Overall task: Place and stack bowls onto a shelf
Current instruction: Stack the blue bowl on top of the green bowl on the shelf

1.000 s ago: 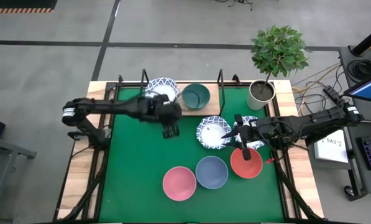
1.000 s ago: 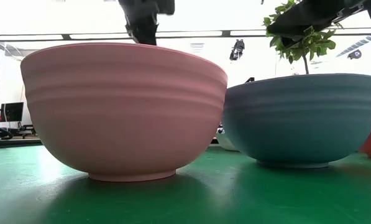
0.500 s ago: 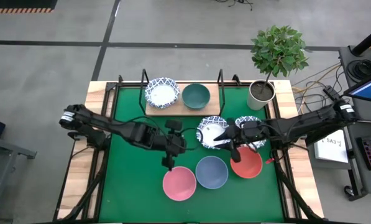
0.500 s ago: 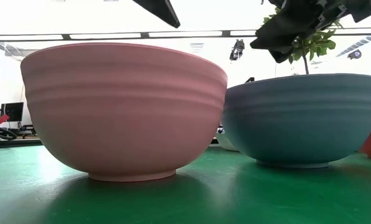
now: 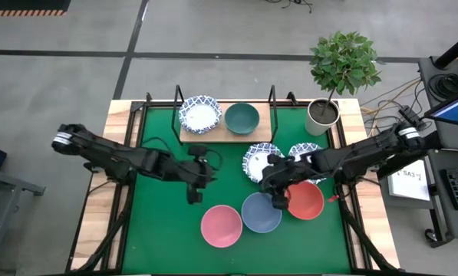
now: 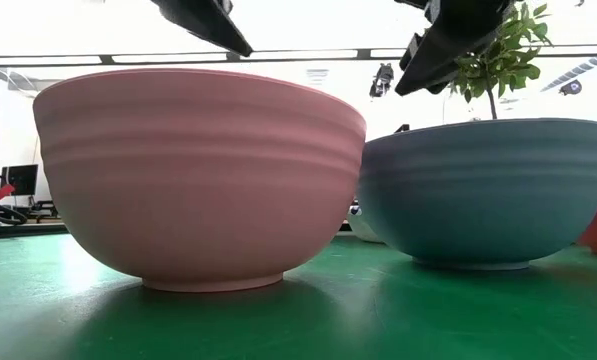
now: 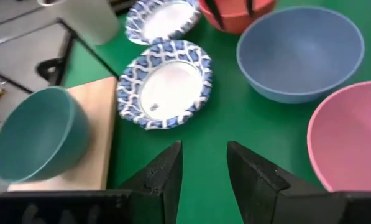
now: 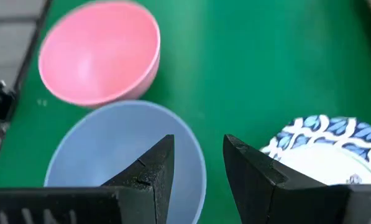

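The shelf (image 5: 225, 132) stands at the far edge of the mat and carries a patterned bowl (image 5: 199, 113) and the dark green bowl (image 5: 242, 117). On the green mat rest two more patterned bowls (image 5: 259, 161) (image 5: 308, 150), the red bowl (image 5: 307, 202), the grey-blue bowl (image 5: 259, 214) and the pink bowl (image 5: 221, 226). My left gripper (image 5: 194, 192) is open and hangs over bare mat, left of and beyond the pink bowl (image 7: 353, 137). My right gripper (image 8: 194, 155) is open above the grey-blue bowl's (image 8: 120, 158) right rim, clear of it in the low view (image 6: 443, 45).
A white plant pot (image 5: 321, 115) with a leafy plant stands at the table's far right corner. The shelf's black wire frame (image 5: 178, 98) rises at both ends of the board. The mat (image 5: 159, 222) lies bare on its left side. The right arm crosses over one patterned bowl.
My left gripper has come away from the shelf toward the near edge, stopping beside the pink bowl, then drawn slightly left. My right gripper has moved from above the red bowl leftward and a little nearer, ending over the grey-blue bowl's rim. No bowl has moved.
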